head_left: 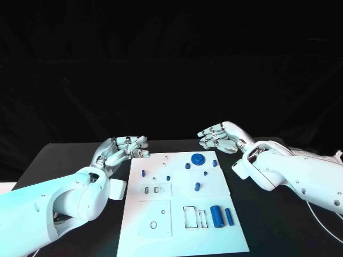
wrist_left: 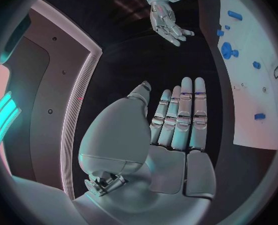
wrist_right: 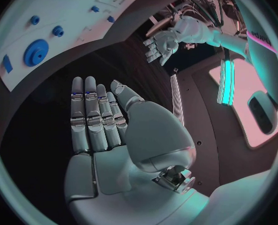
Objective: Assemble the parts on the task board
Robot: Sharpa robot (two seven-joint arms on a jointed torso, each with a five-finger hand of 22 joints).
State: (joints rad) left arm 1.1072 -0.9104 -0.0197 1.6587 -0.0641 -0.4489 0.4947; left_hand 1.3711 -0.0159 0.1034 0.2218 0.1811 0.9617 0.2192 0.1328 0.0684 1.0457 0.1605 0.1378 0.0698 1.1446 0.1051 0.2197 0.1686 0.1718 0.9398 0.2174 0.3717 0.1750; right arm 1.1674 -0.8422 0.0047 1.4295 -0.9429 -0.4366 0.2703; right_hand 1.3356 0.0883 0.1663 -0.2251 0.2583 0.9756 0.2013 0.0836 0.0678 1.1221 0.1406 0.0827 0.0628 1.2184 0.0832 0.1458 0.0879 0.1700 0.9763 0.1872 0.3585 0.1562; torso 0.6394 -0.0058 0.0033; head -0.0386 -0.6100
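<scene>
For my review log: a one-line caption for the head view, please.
Both hands, left and right, hover empty beside the task board's far end, blue parts untouched.

Matt white task board (head_left: 179, 225), smooth blue plastic parts (head_left: 215, 216), on a matt black table (head_left: 63, 160).

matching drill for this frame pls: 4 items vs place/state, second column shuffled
Items:
1. left hand
2. right hand
3. large round blue part
4. two blue cylinders

Places/states:
A. lying side by side near the task board's near right corner
B. at the board's far end, right of its midline
C. open, off the board's far left corner
D. open, off the board's far right corner

Pairs: 1-C, 2-D, 3-B, 4-A
</scene>
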